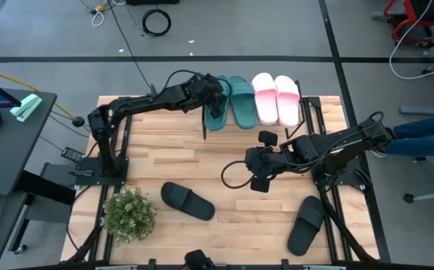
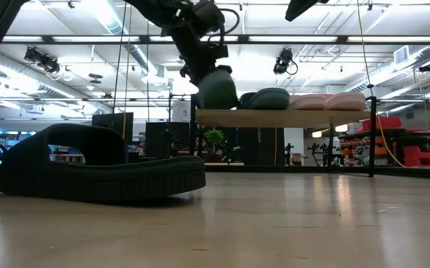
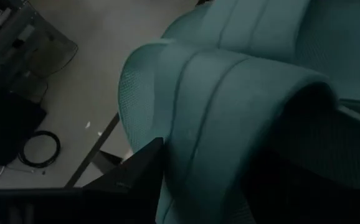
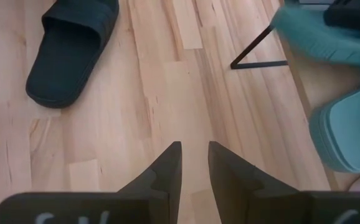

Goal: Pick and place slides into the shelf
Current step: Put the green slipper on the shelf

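Observation:
My left gripper [image 1: 211,88] is at the shelf's [image 1: 305,112] left end and is shut on a teal slide [image 1: 217,112]. The low view shows that slide [image 2: 219,89] tilted under the gripper [image 2: 200,52], right above the plank [image 2: 274,117]. A second teal slide [image 1: 240,101] and two pink slides [image 1: 275,98] lie flat on the plank. Two black slides [image 1: 188,200] [image 1: 307,223] lie sole-down on the table. My right gripper [image 4: 194,152] hovers over the table's middle, open by a narrow gap and holding nothing. My left gripper holds the teal slide at its broad strap [image 3: 186,124], coming from above. One dark finger [image 3: 136,174] lies against the strap's outer side; the other finger is hidden by the slide. The slide hangs tilted below the fingers. Whether its lower end touches the plank, I cannot tell.
A potted plant [image 1: 130,214] stands at the table's near left corner. The shelf's thin black leg [image 4: 255,53] comes down onto the table near the held slide. Bare wood lies between the two black slides and in front of the shelf.

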